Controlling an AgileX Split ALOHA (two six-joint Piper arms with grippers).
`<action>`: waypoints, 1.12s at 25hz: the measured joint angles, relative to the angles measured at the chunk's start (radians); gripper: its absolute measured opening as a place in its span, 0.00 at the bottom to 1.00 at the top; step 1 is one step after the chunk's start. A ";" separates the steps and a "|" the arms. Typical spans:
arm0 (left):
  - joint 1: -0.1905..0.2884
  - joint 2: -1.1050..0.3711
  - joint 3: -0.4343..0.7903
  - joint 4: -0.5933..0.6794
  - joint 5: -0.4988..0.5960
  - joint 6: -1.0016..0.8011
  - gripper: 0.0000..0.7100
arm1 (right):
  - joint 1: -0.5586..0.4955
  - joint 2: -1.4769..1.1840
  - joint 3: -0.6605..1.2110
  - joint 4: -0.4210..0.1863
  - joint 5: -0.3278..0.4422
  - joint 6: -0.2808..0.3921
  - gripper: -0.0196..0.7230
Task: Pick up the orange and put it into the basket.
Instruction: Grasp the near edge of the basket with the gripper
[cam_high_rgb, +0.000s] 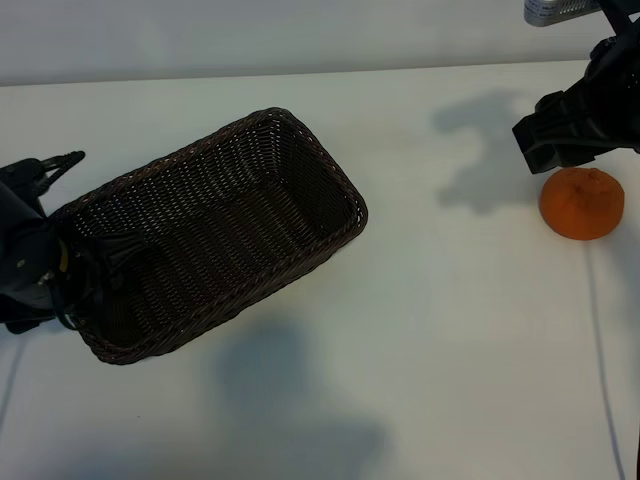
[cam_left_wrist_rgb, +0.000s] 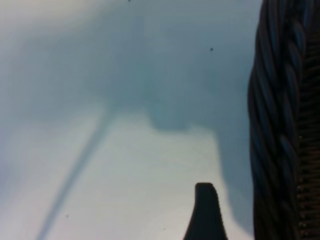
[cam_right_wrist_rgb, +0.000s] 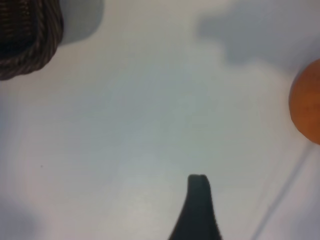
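Observation:
The orange (cam_high_rgb: 582, 203) lies on the white table at the far right; part of it shows at the edge of the right wrist view as the orange (cam_right_wrist_rgb: 307, 100). My right gripper (cam_high_rgb: 545, 147) hangs open just beside and behind it, apart from it, one finger (cam_right_wrist_rgb: 200, 210) in view with nothing against it. The dark brown wicker basket (cam_high_rgb: 330, 175) sits empty and slanted at centre-left. My left gripper (cam_high_rgb: 45, 185) rests open at the basket's left end. Its one visible finger (cam_left_wrist_rgb: 205, 215) stands close beside the braided rim (cam_left_wrist_rgb: 280, 125), with bare table at its other side.
A thin shadow (cam_high_rgb: 600, 330) runs across the table from the orange toward the front right. A corner of the basket (cam_right_wrist_rgb: 25, 35) shows far off in the right wrist view. Bare white table lies between basket and orange.

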 joint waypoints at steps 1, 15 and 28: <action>0.000 0.005 0.000 -0.005 -0.008 0.000 0.78 | 0.000 0.000 0.000 0.000 0.000 0.000 0.78; 0.079 0.025 0.065 -0.072 -0.113 0.006 0.78 | 0.000 0.000 0.000 0.000 0.008 -0.006 0.78; 0.118 0.025 0.106 -0.150 -0.193 0.081 0.70 | 0.000 0.000 0.000 0.000 0.007 -0.007 0.78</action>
